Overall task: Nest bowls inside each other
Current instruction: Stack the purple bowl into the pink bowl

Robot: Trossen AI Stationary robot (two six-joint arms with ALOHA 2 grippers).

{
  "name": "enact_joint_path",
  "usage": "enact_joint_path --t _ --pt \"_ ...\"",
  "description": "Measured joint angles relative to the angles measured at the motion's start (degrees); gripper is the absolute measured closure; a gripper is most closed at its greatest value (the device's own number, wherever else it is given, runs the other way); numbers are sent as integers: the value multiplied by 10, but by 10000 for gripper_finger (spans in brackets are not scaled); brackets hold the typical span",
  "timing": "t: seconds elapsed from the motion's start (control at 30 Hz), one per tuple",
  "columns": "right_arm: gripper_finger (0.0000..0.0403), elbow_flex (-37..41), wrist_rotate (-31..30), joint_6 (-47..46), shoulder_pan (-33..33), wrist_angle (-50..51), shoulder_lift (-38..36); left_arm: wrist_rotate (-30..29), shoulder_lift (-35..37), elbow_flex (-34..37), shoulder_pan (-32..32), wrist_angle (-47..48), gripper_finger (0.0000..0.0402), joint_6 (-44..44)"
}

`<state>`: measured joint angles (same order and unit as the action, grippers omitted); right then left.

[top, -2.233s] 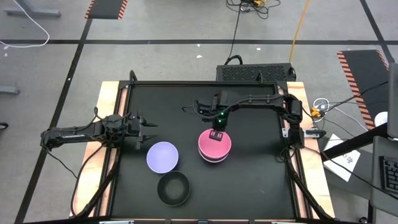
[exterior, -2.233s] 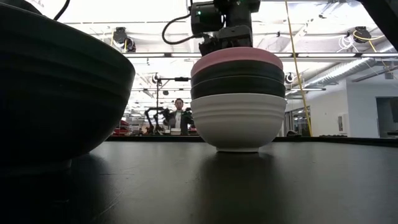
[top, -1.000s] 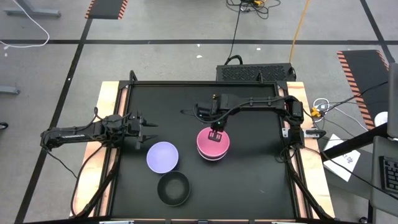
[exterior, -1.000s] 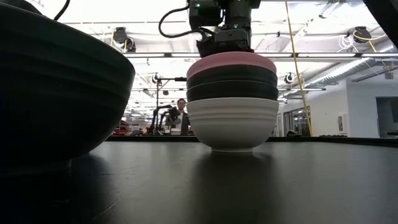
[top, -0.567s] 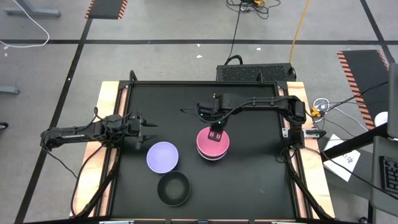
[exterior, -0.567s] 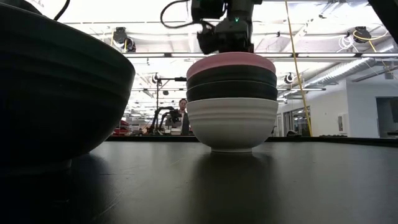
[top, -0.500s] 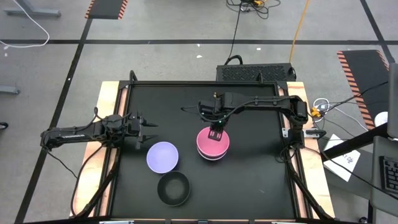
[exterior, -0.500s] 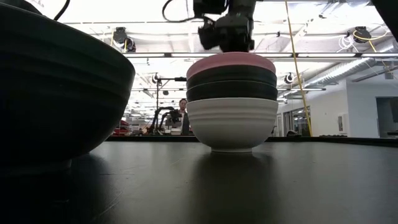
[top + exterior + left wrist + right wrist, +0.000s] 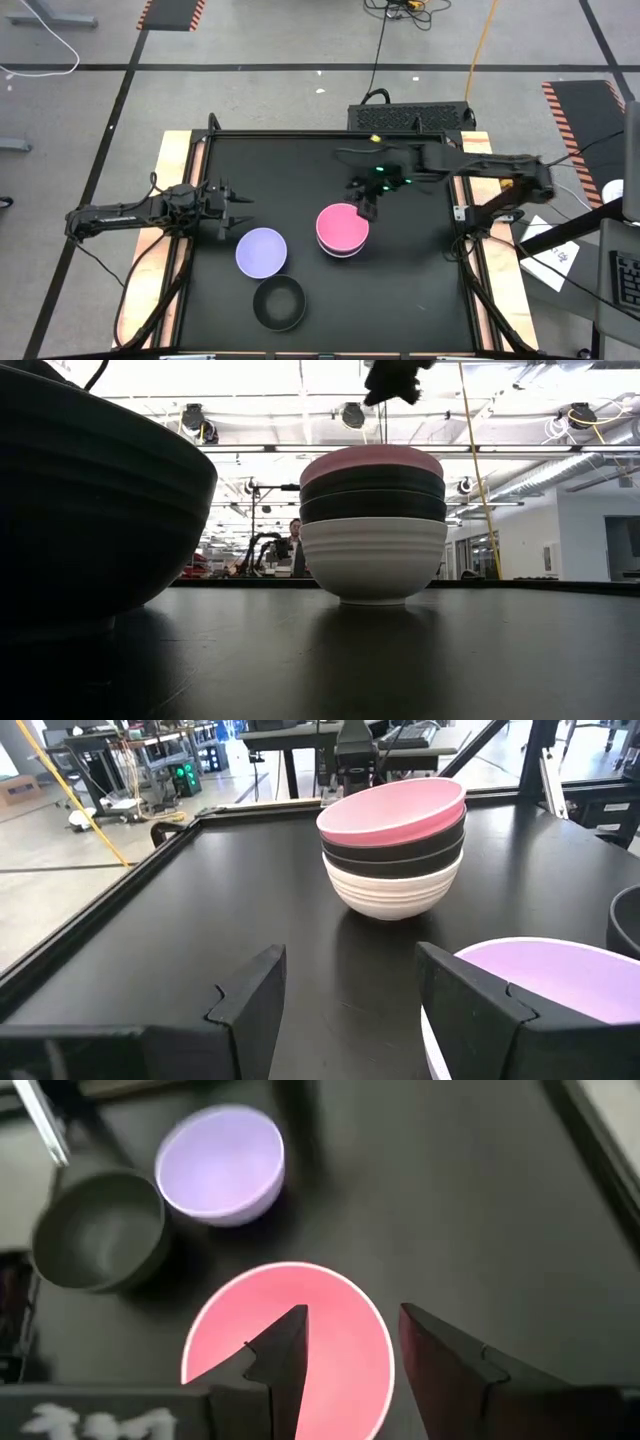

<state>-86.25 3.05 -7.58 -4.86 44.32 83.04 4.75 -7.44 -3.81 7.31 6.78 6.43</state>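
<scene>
A stack of nested bowls stands on its white bottom bowl mid-table: two black bowls sit in the white one, and a pink bowl sits on top. A lavender bowl and a single black bowl stand apart on the table, nearer the front left. My right gripper hangs open above the stack's far rim, clear of it. My left gripper waits open at the table's left, just beyond the lavender bowl.
The black tabletop has a raised frame around it. Bare table lies to the right of the stack and along the far edge. In the low view the single black bowl fills the near left, and a person shows far behind the table.
My right gripper has opened and let go of the pink bowl's far rim. It has then risen and drawn back a little toward the table's far right. The pink bowl stays nested on top of the stack, which has shifted slightly to the left.
</scene>
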Motion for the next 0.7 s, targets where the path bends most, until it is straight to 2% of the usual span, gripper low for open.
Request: enact_joint_path --t 0.17,0.3,0.47,0.7 --pt "257 142 0 -21 5 -90 -113 -1 0 0 0 -11 176 4" --pt "257 219 1 -22 5 -103 -179 0 0 0 0 -20 176 4" --pt "257 321 1 -4 12 -169 -258 0 0 0 0 -25 176 3" --pt "257 447 0 -16 -8 -220 -381 -1 0 0 0 -25 176 -4"
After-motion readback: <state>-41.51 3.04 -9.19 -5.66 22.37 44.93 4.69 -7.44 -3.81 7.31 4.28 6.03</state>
